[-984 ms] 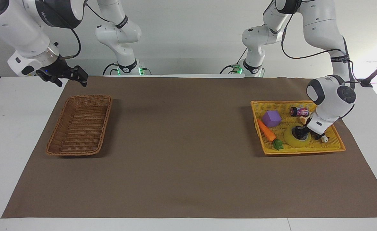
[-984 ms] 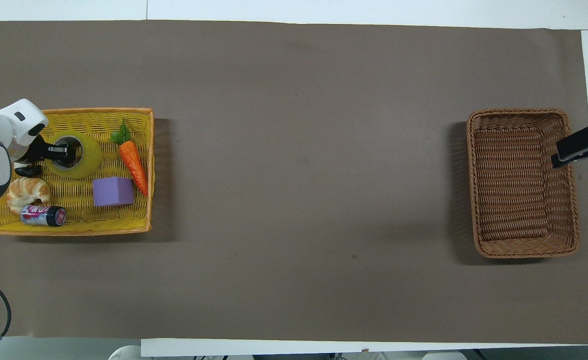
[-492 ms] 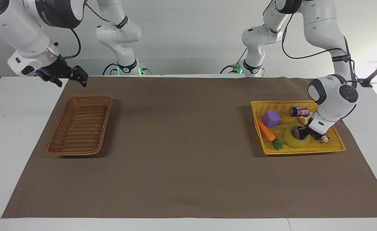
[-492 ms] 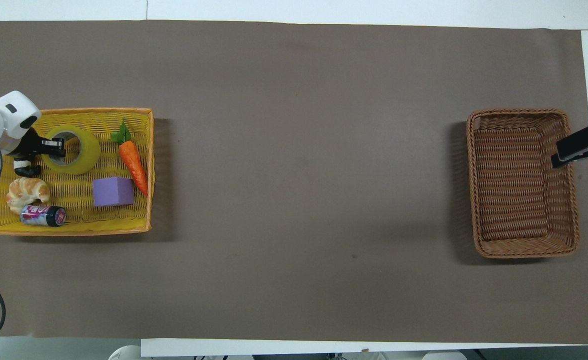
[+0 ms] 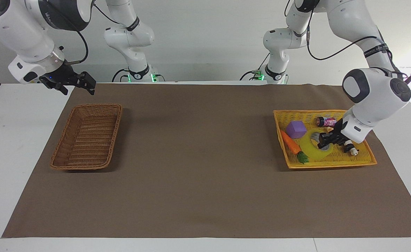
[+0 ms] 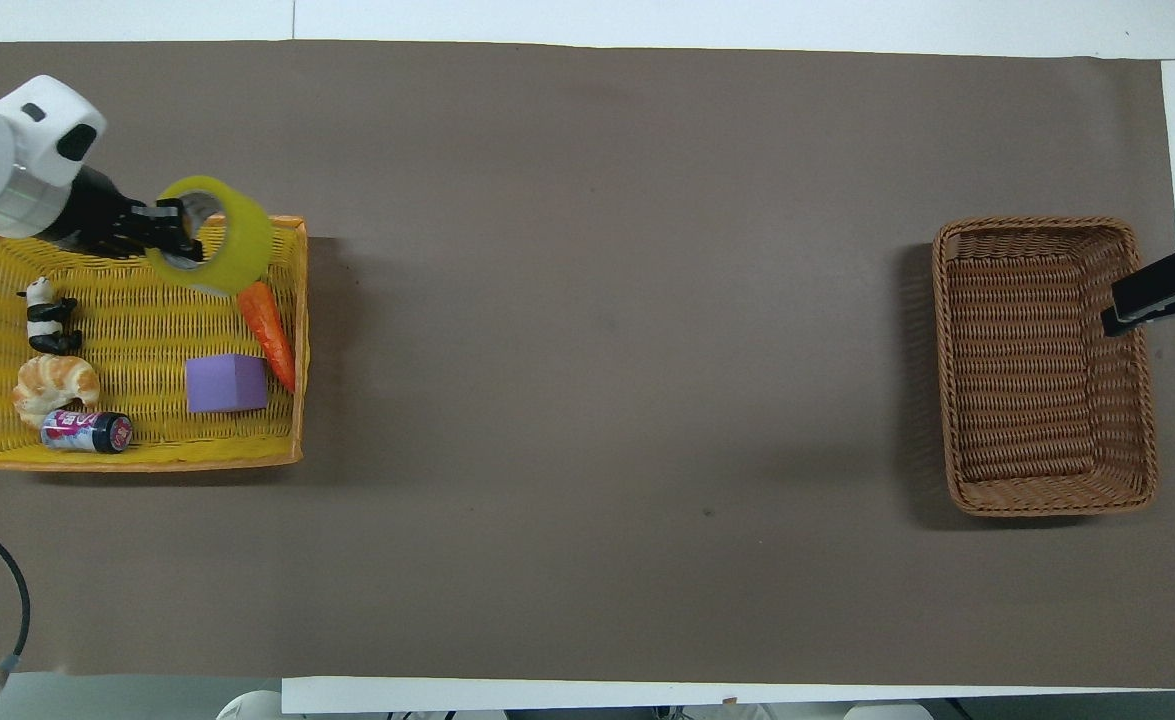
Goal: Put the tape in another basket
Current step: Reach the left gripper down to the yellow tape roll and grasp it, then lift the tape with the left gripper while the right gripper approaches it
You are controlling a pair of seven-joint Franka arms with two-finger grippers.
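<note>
Both arms are glossy white, built of rounded segments with dark grey caps on the joints and black bands at some of the joints. Thin black cables loop loosely along each one. Green lights glow at the two bases. The left gripper (image 5: 326,141) and the right gripper (image 5: 73,82) are matte black, each on a white wrist block.
</note>
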